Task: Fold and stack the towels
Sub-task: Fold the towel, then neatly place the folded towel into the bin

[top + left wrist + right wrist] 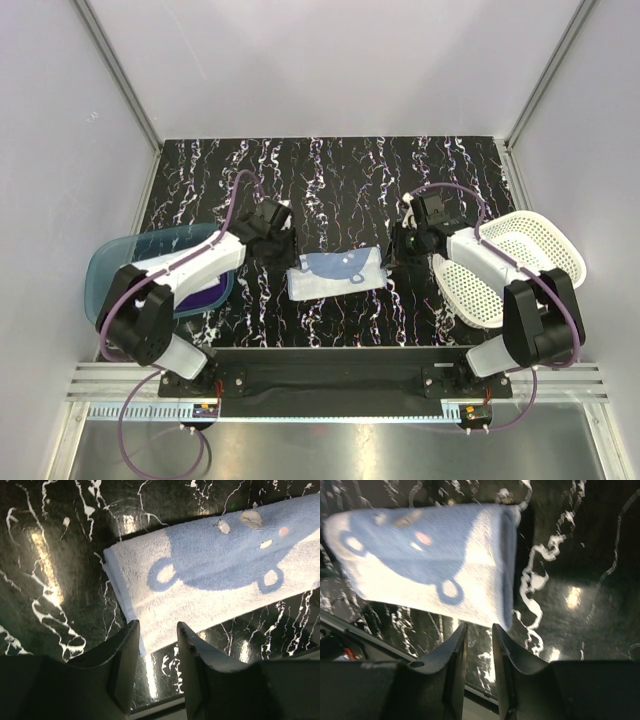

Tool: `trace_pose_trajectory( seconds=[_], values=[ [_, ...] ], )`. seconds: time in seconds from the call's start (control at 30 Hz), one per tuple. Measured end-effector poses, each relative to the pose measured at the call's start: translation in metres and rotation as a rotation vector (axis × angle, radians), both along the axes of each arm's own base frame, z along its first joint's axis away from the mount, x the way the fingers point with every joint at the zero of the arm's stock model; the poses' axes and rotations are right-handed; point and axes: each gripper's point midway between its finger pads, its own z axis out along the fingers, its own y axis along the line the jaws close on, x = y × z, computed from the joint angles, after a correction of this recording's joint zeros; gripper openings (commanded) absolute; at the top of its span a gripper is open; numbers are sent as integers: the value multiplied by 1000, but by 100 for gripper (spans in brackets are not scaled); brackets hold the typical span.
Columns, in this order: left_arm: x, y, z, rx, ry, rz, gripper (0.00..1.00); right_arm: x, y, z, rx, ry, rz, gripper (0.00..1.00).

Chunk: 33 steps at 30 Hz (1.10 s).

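The left gripper [157, 628] and right gripper [479, 628] hang part-open, empty. The blue towel [337, 273] lies lengthwise between them, an end seemingly just ahead of each.

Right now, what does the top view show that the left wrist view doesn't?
Only the top view: the teal tub holding a purple towel on the left, the white basket on the right, and the right pincer. Only the left wrist view: the left pincer with jaws apart, gripping nothing, and the layered folded edge of the light blue towel. Both: that folded towel lying on the dark marbled table.
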Motion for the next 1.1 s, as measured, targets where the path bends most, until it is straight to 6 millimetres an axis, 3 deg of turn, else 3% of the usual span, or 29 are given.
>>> trace_pose_trajectory(
  seconds=[0.17, 0.3, 0.4, 0.53, 0.63, 0.73, 0.87, 0.97, 1.1],
  values=[
    [9, -4, -31, 42, 50, -36, 38, 19, 14, 2, 64, -34, -6, 33],
    [19, 5, -61, 71, 126, -22, 38, 19, 16, -30, 73, -4, -28, 33],
    [33, 7, -54, 57, 98, -17, 40, 4, 11, -56, 53, 60, -38, 32],
    [48, 2, -38, 44, 57, -37, 49, 4, 13, -52, 67, 59, -42, 33],
    [54, -1, -22, 35, 27, -61, 53, 5, 11, -37, 61, 40, -48, 34],
    [50, 2, -6, 40, 2, -74, 54, 19, 15, -10, 83, -25, -46, 34],
    [44, 9, 9, 46, -29, -81, 54, 41, 25, 19, 119, -110, -30, 22],
    [30, 14, 1, 43, -16, -85, 54, 50, 34, 20, 153, -110, 0, 21],
    [4, 24, -30, 63, 74, -76, 51, 60, 40, -13, 139, -47, 20, 19]
  ],
)
